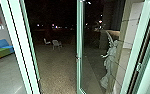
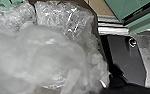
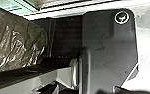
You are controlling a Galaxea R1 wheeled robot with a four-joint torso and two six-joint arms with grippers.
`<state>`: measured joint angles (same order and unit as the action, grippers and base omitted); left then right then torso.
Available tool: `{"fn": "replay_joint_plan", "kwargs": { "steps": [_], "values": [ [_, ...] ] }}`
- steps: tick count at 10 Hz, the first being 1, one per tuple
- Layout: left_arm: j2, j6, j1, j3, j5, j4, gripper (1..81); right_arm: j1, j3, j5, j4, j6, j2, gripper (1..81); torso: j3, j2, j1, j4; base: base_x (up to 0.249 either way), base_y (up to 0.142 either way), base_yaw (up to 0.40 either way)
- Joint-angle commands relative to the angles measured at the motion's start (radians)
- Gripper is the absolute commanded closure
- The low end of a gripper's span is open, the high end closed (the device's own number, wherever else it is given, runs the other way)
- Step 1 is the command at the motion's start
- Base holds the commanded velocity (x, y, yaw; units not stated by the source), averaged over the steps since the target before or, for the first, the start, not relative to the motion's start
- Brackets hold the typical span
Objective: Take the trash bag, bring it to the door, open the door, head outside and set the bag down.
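Well, trash bag [image 2: 48, 55]: a loose, clear-plastic bulk right up against the left hand's side, close in front of the robot's base; kept tucked in, I'd guess, so it can pass the frame without snagging.
Left hand: can't tell from here whether it grips the bag or just sits by it.
Right hand: can't tell how it is set either; brownish wrinkled plastic [image 3: 18, 40] lies near it, likely the same bag's flank.
Glass door [image 1: 79, 57]: ahead of both hands, and it looks swung open, which would give the load room.
Yard [image 1: 56, 75]: beyond the hands, dark, with pale chairs [image 1: 56, 44] farther off.
Statue [image 1: 110, 60]: ahead on the right hand's side, behind glass, well out of the way.
Errand: bag not yet outside, as I judge it.
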<state>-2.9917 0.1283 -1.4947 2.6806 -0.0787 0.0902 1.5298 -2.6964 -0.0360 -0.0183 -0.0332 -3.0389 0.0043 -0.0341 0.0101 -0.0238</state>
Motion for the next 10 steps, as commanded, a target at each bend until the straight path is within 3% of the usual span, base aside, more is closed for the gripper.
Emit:
{"fn": "replay_joint_plan", "kwargs": {
  "steps": [1,7,10],
  "values": [
    [0.005,-0.006,0.053,-0.001,0.043,0.009,81.1,-0.053,0.006,-0.055,-0.014,-0.001,-0.002,1.0,0.000,0.000,0.000,0.000,0.000,0.000,0.000],
    [0.008,-0.006,0.055,-0.001,0.042,0.009,81.1,-0.056,0.006,-0.056,-0.012,-0.002,-0.010,1.0,0.000,0.000,0.000,0.000,0.000,0.000,0.000],
    [0.009,-0.006,0.054,-0.001,0.042,0.009,81.1,-0.056,0.006,-0.056,-0.012,-0.004,-0.013,1.0,0.000,-0.001,-0.002,0.000,0.076,0.000,0.000]
  ]
}}
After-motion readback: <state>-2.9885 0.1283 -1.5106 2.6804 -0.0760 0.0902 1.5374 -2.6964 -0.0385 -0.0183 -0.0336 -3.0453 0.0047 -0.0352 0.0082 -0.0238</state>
